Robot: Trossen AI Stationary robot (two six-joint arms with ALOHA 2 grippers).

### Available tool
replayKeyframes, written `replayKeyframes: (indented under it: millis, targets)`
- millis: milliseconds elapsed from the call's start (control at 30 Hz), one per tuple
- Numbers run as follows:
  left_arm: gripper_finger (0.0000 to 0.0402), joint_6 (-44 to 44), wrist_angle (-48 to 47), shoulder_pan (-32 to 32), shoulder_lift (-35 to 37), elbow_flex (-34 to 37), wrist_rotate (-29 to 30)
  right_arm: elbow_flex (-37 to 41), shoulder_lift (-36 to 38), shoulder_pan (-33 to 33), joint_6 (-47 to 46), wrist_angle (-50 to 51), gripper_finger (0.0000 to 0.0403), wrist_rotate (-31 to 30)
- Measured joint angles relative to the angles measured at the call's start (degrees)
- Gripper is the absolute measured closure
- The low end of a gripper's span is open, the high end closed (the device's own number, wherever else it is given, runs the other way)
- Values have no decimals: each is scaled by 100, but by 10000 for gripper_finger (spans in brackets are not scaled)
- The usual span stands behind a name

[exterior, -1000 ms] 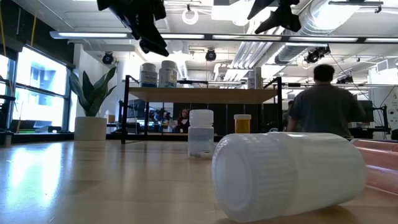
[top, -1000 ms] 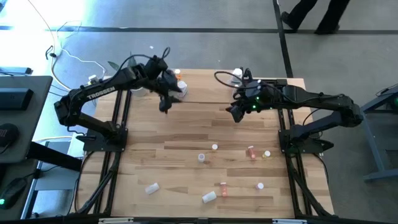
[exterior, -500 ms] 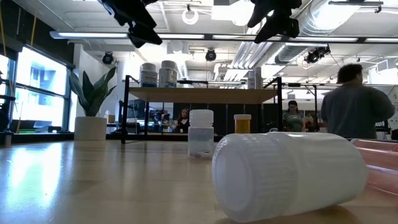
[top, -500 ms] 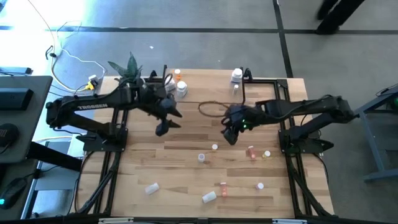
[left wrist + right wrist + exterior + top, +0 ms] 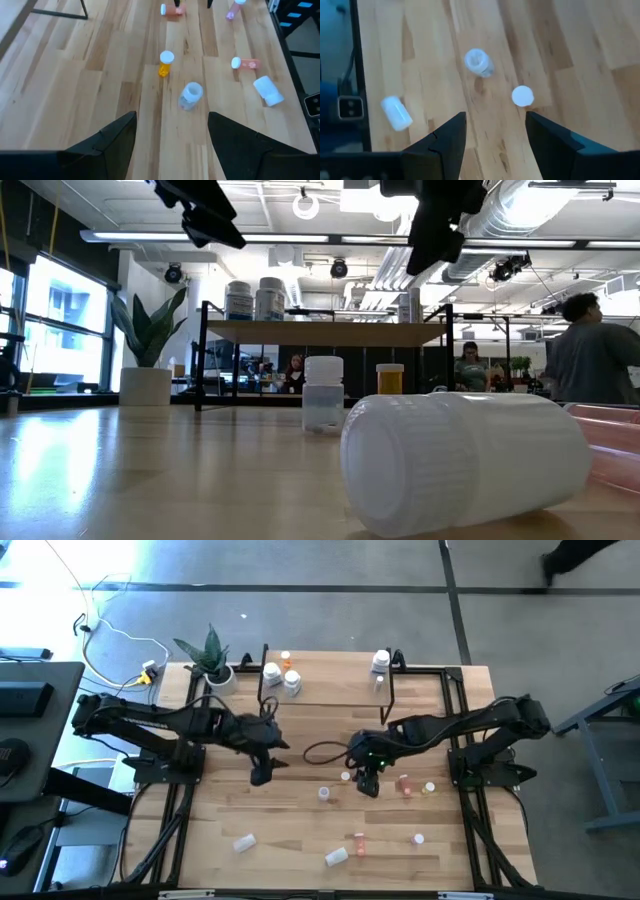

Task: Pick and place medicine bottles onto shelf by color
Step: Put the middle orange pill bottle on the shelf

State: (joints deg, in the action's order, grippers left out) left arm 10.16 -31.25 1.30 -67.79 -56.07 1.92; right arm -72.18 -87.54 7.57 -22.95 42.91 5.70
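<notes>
Both arms nearer small cylindrical bottles

Grey concrete floor surrounds the planked wooden table. A bright tall window glows behind a green potted plant; silver ceiling ducts run overhead, a person beyond.

Bright ceiling strips; window glare; nearest bottle blurred.
</notes>
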Motion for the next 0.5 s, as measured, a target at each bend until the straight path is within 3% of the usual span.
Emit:
replayKeyframes:
  millis: [233,500]
  targets:
    - [165,858,-398,-882,0,0,926,-2,-510,-2,735,-100,208,97]
    - [165,1886,-649,-1880,0,0,1701,-2,-970,-2,1220,-254,208,-288]
